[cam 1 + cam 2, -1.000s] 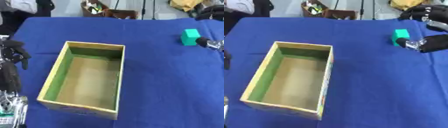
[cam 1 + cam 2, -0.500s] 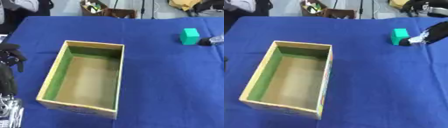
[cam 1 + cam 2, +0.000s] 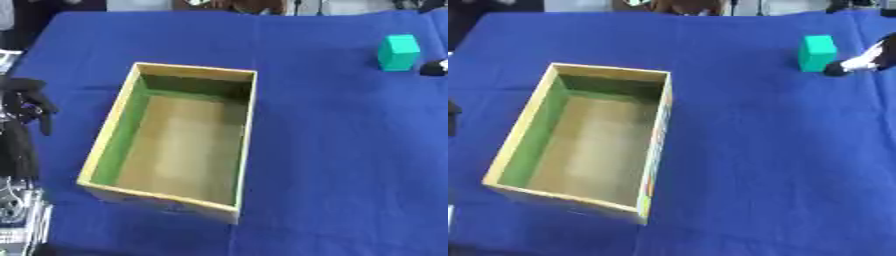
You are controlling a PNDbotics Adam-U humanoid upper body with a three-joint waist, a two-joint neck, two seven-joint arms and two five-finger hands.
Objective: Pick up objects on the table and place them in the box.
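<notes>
Green block [image 3: 817,52] stands upright on the blue-covered desk [image 3: 745,150], far side, just beside the right robot hand [image 3: 859,62]. Only a dark fingertip with a pale stretch behind it shows of that hand, entering from the right edge; the rest is cut off, so whether its fingers are spread or curled cannot be told. The tip sits at the block's lower right corner; contact or a small gap cannot be made out.

Left robot hand [image 3: 24,102] shows at the left edge of the left eye view, dark, fingers drooping downward and relaxed, holding nothing. Its forearm [image 3: 16,150] runs down toward the lower left corner, where silver parts appear, too blurred to identify. In the right eye view, only a dark sliver shows at the left edge.

Box [image 3: 131,107], open-topped, tan floor, green inner wall on its left side, lies just right of the left robot hand and well apart from the block. Its interior holds nothing visible. Blue cloth lies between box and block.
</notes>
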